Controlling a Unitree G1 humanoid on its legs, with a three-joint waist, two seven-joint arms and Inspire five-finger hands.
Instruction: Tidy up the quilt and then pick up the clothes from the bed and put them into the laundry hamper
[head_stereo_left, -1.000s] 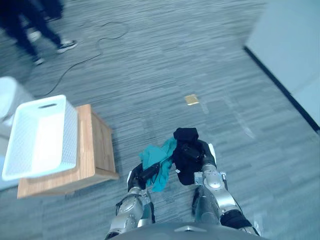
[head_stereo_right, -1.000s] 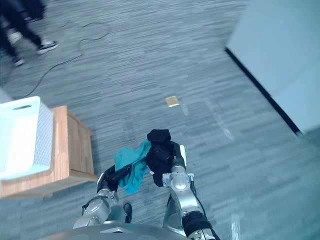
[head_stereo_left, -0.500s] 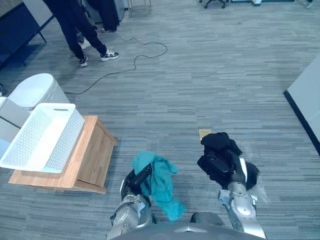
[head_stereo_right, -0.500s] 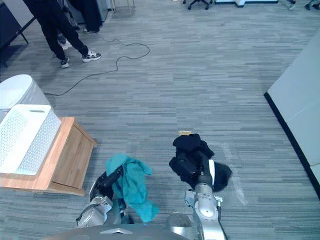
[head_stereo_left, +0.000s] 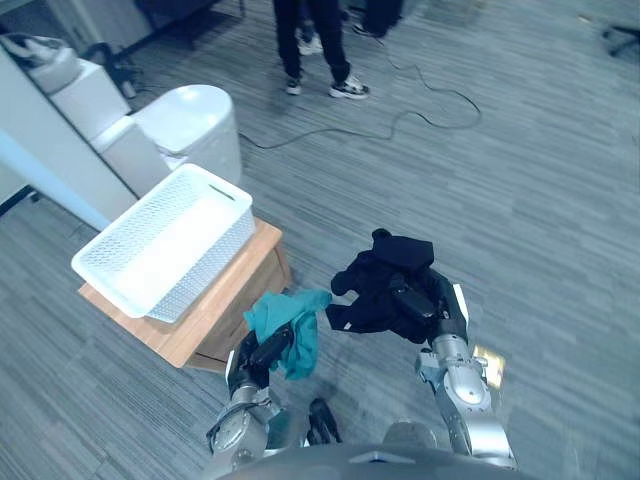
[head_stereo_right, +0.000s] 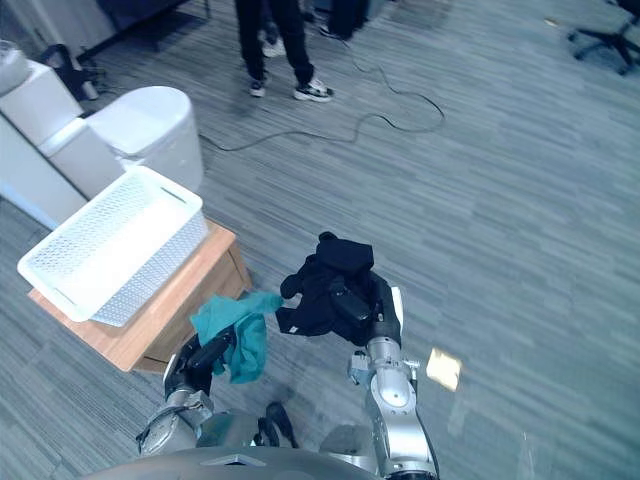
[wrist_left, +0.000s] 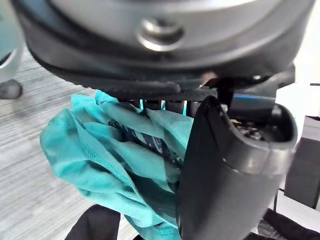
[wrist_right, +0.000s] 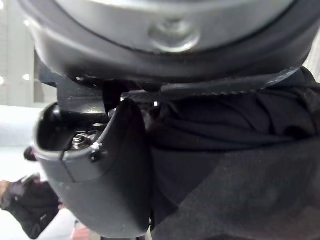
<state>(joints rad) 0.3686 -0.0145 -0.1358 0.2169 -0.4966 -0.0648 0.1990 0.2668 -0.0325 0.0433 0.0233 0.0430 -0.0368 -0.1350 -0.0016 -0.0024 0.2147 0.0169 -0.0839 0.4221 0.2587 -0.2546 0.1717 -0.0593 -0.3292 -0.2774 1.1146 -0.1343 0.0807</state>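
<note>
Two pieces of clothing in hand, one in each: step judged as the carrying of the clothes to the laundry hamper (head_stereo_left: 215, 262), with the drop not yet done. On the left, teal garment (head_stereo_left: 290, 325) bunched in the left hand (head_stereo_left: 262, 350), fingers and thumb (wrist_left: 220, 165) half closed around the cloth, loose end hanging down. On the right: black garment (head_stereo_left: 375, 290) gripped by the right hand (head_stereo_left: 413, 300), closed around a thick fold, rest of the cloth spilling to the left and far side. Both held above the carpet floor (head_stereo_left: 520, 200), near each other; touching or not, hard to tell.

White hamper apparently empty, resting on the low wooden bench (head_stereo_left: 240, 295), to the left and somewhat farther than the hands. Teal garment just beside the near right corner of the bench, black one more apart.

Next move, probably: turn and reach to the left, lift each hand above the rim, bring the cloth fully over the opening, then open the fingers. Right hand first, though farther. Care needed with the hanging ends, likely to catch on the rim or fall outside.

Both forearms reaching forward from the near edge, hands at similar height. Legs of a person (head_stereo_left: 320, 50) far away, out of the path.
</note>
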